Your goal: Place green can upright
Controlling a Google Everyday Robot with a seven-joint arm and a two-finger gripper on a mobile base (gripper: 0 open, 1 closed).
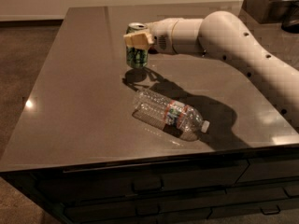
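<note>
Claw (138, 38) over the far middle of the table (70, 125), closed on the upper part of the green can (137, 57), one tan finger (135, 39) across its front. Can upright, between the claw's fingers: green-and-white patterned label, silver top rim (contact between base and table not discernible). Clear bottle (168, 115) on its side, nearer the camera and right of the claw, well apart.
</note>
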